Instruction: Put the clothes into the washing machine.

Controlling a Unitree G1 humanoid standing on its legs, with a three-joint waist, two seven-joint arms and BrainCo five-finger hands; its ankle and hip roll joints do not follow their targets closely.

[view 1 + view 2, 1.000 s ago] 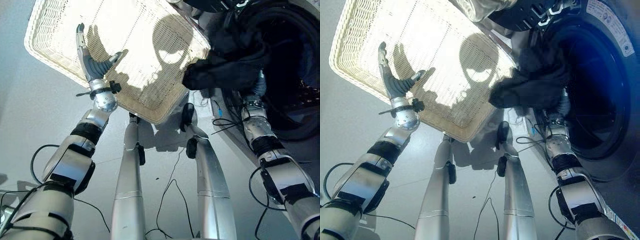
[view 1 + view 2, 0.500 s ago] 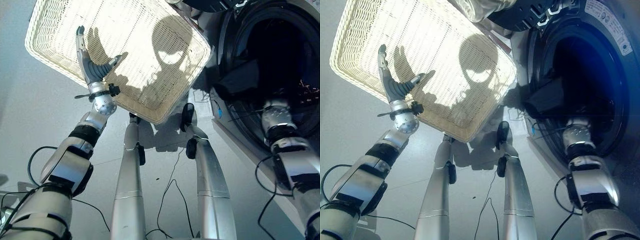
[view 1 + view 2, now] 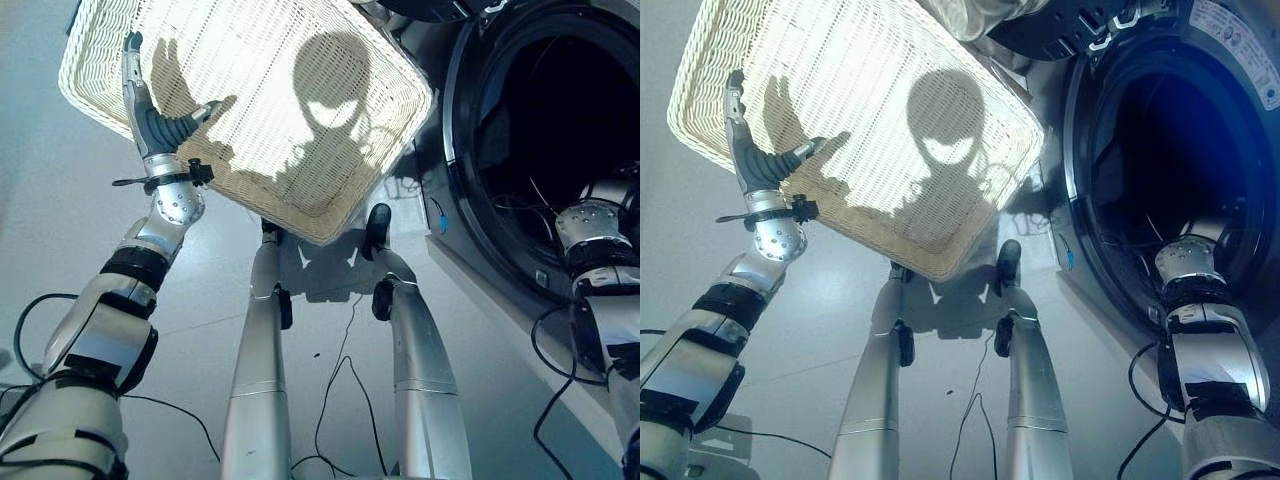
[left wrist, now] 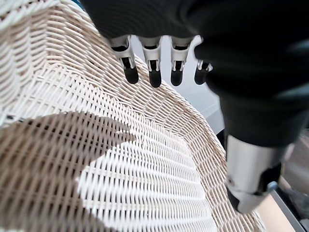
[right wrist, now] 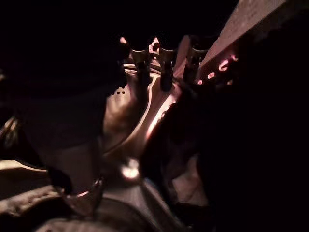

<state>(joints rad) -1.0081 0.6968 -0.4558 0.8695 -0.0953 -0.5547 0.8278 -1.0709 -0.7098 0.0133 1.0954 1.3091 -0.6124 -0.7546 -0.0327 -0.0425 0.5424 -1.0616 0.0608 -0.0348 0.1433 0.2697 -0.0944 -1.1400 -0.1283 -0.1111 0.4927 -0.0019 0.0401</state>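
Two hands apart. Left hand (image 3: 160,120) raised over white wicker basket (image 3: 290,60), fingers straight and spread, holding nothing. Right arm reaches through washing machine (image 3: 1240,80) door opening; right hand (image 5: 154,63) deep inside dark drum, fingers spread. Dark clothes (image 5: 53,121) dimly visible in drum just beside right hand; contact unclear.

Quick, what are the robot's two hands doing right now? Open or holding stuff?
Left hand: open, fingers straight, over the wicker basket, holding nothing.
Right hand: reached into the washing machine drum; it is open.
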